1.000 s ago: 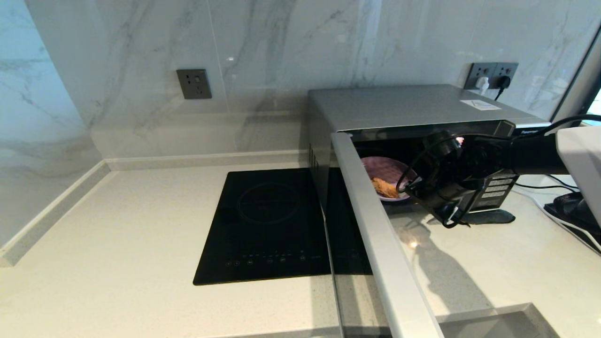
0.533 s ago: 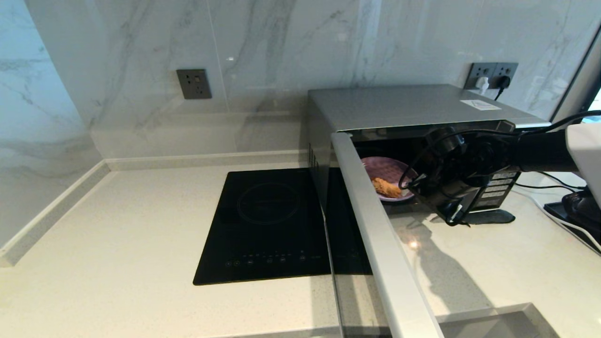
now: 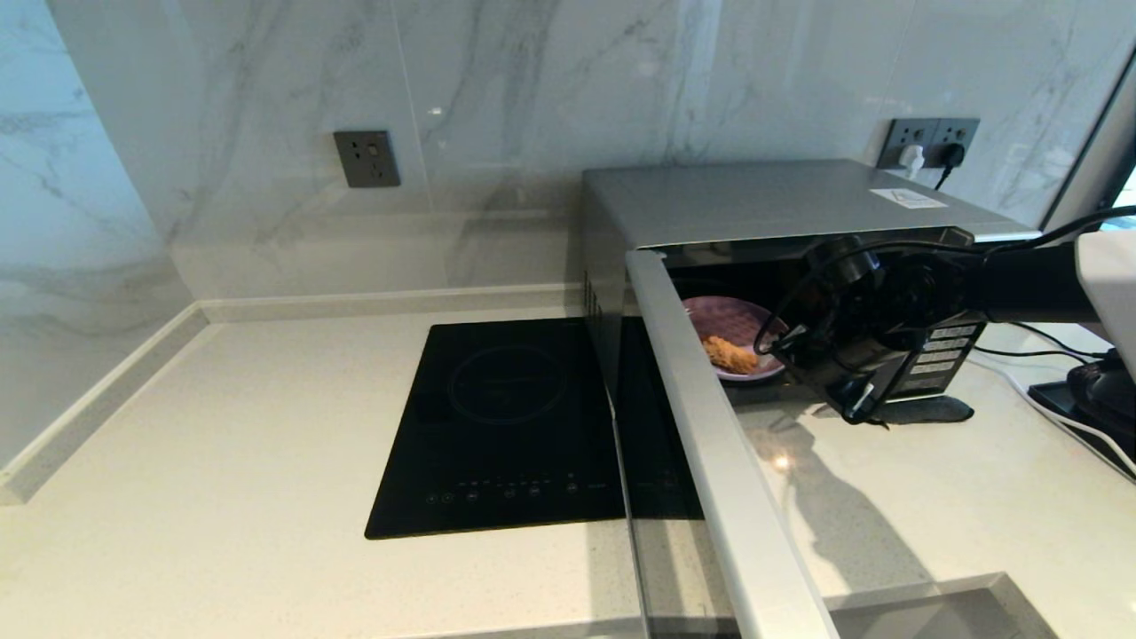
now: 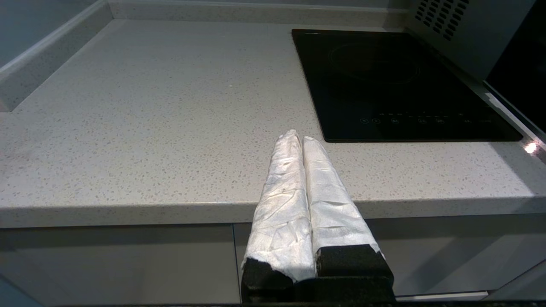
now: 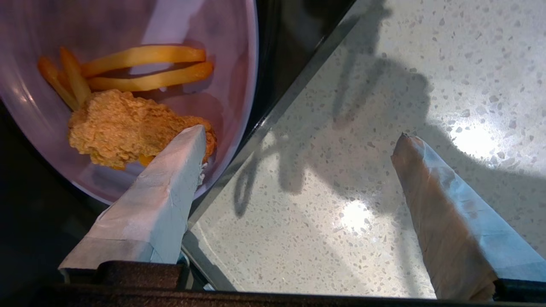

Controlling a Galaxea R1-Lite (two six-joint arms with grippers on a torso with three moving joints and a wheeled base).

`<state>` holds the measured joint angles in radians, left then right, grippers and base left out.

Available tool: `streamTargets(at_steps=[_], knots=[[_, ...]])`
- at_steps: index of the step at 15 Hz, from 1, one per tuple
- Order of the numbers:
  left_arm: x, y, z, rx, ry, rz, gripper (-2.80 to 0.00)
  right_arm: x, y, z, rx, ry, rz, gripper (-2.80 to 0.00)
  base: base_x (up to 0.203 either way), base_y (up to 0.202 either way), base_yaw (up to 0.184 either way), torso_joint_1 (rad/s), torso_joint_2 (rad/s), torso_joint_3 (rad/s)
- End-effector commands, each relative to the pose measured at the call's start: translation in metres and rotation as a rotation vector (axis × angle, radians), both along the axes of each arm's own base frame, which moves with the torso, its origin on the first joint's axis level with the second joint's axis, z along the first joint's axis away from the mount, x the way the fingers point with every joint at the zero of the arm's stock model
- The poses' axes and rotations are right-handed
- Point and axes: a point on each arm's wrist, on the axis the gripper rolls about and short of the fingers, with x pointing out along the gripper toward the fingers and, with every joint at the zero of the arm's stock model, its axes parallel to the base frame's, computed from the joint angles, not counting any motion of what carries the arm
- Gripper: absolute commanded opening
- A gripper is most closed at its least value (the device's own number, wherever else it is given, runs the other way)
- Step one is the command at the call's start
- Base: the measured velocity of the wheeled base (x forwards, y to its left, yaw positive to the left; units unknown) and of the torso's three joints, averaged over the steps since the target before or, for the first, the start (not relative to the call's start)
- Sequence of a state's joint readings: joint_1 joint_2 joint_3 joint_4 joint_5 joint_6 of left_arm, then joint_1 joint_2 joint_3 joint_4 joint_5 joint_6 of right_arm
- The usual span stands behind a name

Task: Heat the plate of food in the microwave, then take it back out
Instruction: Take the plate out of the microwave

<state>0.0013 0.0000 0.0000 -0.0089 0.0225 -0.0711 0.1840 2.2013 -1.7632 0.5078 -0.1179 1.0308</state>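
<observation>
Microwave [image 3: 763, 202] sticker [image 3: 907, 198]: showing print too small to read.
Microwave button panel [image 3: 941, 355]: labels not legible.
Cooktop [image 3: 506, 426] controls: showing only tiny, unreadable icons.

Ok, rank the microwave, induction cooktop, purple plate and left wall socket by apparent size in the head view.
Largest to smallest:
1. microwave
2. induction cooktop
3. plate of food, partly hidden by the door and right gripper
4. wall socket, close to the plate's visible part

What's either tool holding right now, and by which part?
Nothing. Right tool is open at the microwave mouth beside the plate of food; left tool is shut, empty.
</observation>
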Motion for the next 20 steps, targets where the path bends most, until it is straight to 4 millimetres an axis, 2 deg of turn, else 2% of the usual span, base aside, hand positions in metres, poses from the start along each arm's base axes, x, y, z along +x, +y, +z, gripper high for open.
streamTargets(at_steps=[1, 11, 20], knots=[[0.000, 0.000, 0.000, -0.001, 0.001, 0.001, -2.80, 0.002, -0.001, 0.001, -0.002, -0.006, -0.009, 0.00, 0.000, 0.000, 0.000, 0.000, 0.00, 0.000], [0.000, 0.000, 0.000, -0.001, 0.001, 0.001, -2.80, 0.010, 0.000, -0.014, -0.025, 0.016, -0.026, 0.00, 0.000, 0.000, 0.000, 0.000, 0.00, 0.000], [0.000, 0.000, 0.000, -0.001, 0.001, 0.001, -2.80, 0.014, 0.001, -0.017, -0.026, 0.014, -0.020, 0.00, 0.000, 0.000, 0.000, 0.000, 0.00, 0.000]])
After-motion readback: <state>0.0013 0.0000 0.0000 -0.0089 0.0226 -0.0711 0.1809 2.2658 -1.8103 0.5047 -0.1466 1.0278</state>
